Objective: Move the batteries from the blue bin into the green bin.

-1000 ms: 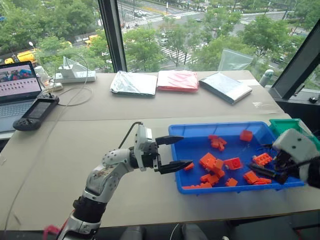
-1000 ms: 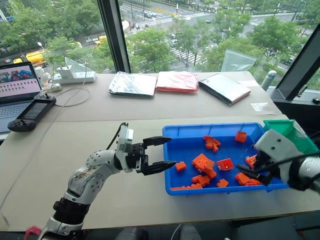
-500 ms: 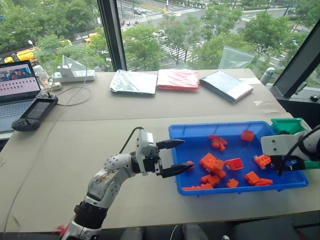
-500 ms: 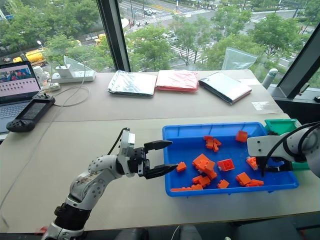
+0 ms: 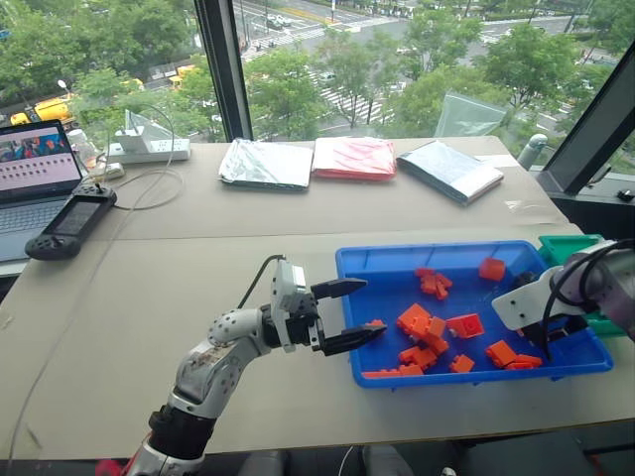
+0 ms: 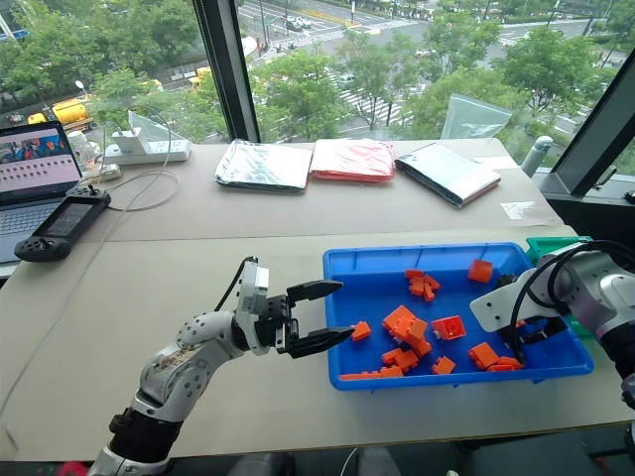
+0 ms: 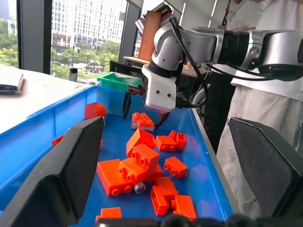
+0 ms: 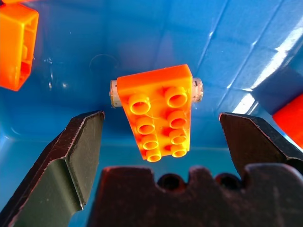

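Note:
The blue bin [image 5: 437, 249] lies on the table's right side with many orange blocks [image 5: 422, 322] in it. The green bin [image 5: 568, 246] stands against its far right corner. In the right wrist view a silver battery [image 8: 113, 93] lies on the bin floor under an orange block [image 8: 158, 111], with only its two ends showing. My right gripper [image 8: 160, 117] points down over that block, open, with one finger on each side of it. My left gripper [image 5: 352, 312] is open and empty at the bin's left wall, pointing across it.
A laptop [image 5: 35, 169], a handheld controller [image 5: 69, 223] and a power strip [image 5: 149, 151] lie at the far left. Foil and red pouches [image 5: 352, 159] lie along the window. A person [image 7: 255, 94] stands beside the bin's far end.
My right gripper has rolled to point downward and has sunk into the right end of the blue bin, over an orange block. The left arm has kept still.

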Motion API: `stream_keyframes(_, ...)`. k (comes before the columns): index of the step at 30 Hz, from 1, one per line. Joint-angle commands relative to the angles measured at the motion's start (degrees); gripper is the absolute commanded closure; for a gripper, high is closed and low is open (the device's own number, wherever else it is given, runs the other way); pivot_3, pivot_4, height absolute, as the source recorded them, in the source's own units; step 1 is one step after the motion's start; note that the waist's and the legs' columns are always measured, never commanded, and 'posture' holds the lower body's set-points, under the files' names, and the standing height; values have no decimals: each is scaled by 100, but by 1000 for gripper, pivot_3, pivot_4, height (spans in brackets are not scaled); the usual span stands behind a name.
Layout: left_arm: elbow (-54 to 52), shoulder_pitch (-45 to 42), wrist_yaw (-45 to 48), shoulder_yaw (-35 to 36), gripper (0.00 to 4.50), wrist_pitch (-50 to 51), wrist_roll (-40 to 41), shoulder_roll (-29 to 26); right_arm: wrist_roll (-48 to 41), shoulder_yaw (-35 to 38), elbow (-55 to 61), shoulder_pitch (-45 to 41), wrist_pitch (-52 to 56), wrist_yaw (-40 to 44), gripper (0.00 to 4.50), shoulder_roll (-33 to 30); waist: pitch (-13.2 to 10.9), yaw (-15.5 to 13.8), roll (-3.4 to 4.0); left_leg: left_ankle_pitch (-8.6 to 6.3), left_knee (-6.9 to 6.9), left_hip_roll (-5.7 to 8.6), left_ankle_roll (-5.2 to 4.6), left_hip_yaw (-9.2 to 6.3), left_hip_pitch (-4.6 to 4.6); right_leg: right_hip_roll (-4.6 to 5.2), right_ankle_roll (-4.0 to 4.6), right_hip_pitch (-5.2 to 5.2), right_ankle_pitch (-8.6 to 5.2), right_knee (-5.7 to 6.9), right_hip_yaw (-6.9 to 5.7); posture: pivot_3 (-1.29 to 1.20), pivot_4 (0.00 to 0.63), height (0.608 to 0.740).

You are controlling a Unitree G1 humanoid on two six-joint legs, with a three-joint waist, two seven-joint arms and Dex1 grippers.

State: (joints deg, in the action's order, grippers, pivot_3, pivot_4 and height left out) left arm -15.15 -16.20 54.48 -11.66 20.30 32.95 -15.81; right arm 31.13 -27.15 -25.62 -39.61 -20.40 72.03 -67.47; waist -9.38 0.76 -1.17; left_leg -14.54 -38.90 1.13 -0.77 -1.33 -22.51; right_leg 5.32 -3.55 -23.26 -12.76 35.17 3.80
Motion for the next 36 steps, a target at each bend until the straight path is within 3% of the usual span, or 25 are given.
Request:
stream_keyframes(1,-287,4,-52,-26,0,61,73,1,-28,157,-34,-39,-151,121,742,-40,0,1,0,0,0,0,0,0,0,0,0,1,0,0,0,0,150,740)
stream_keyframes(8,-316,-67,-107,-12,0,164,94,27,48,209,-129,-19,-186,-70,3025,9,0,2,0,0,0,0,0,0,3,0,0,2,0,3,1,0,150,740)
stream_keyframes(18,-258,-142,-86,-3,0,181,66,32,-358,873,559,-183,223,33,3049,-300,0,1,11,0,0,1,0,1,4,0,0,2,0,4,3,0,150,740)
stream_keyframes(22,-298,-118,-102,14,0,193,73,8,-973,1534,1275,-345,1547,195,3049,26,-1,26,12,0,0,-1,0,0,4,-1,1,2,0,4,3,0,150,740)
stream_keyframes(26,-354,-54,-163,38,0,190,58,-14,-1139,2053,1775,-148,3742,-332,3049,840,-2,19,9,0,1,-8,0,-7,13,-8,4,11,2,8,4,0,150,740)
stream_keyframes(29,-384,-24,-187,48,0,187,59,-28,-1322,2398,1896,242,4394,-791,3049,1237,-2,-51,9,0,-1,-4,1,-11,10,0,4,11,2,13,2,0,150,740)
stream_keyframes(36,-379,11,-177,19,0,161,55,-41,-1297,2616,2138,819,5093,-1623,3049,1436,-1,-97,11,0,-4,15,0,-9,-19,12,0,-19,5,14,-1,0,150,740)
